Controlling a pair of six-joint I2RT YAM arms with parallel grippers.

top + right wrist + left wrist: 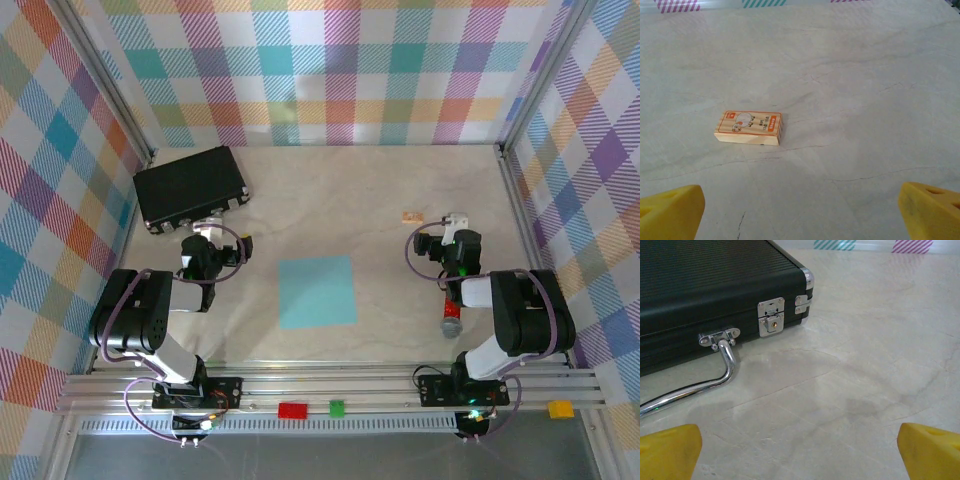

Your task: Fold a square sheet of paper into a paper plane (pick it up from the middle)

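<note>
Paper: square sheet of paper (317, 292) lay flat on the worktop (400, 180).
Left jaws: wide, empty, facing black case (705, 285).
Right jaws: wide, empty, facing tan block (750, 128).

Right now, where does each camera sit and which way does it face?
Top external: above and behind, looking down on left arm, right arm and the square sheet of paper.
Left wrist: on left arm, facing the black case; open left claw at bottom.
Right wrist: on right arm, facing a small printed block; open right claw at bottom.
Shared: top also shows case and block.
</note>
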